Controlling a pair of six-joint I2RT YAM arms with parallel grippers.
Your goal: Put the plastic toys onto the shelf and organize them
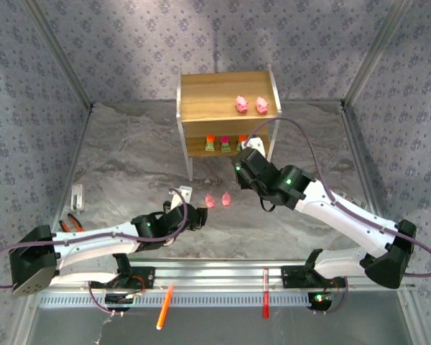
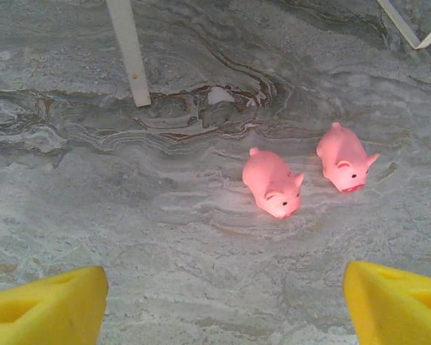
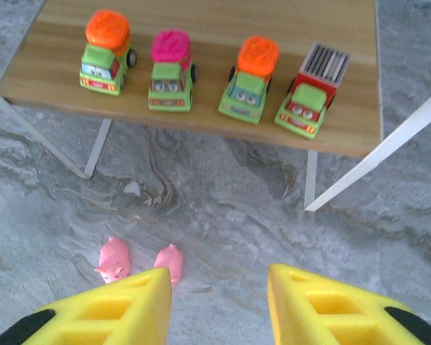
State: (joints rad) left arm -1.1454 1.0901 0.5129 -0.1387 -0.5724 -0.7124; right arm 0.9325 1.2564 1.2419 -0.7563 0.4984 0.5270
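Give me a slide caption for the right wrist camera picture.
Four green toy trucks line the shelf; two pink pigs lie on the table before the partly open right gripper.

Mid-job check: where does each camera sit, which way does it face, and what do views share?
Top external: above and behind the bases, looking down over the grey marbled table at the two-tier wooden shelf; left arm and right arm show.
Left wrist: looks down at two rounded pink pig toys on the table; left gripper at the bottom.
Right wrist: faces the shelf's lower board holding four yellow-green toy trucks; right gripper at the bottom.
Shared: those pigs, in all three.
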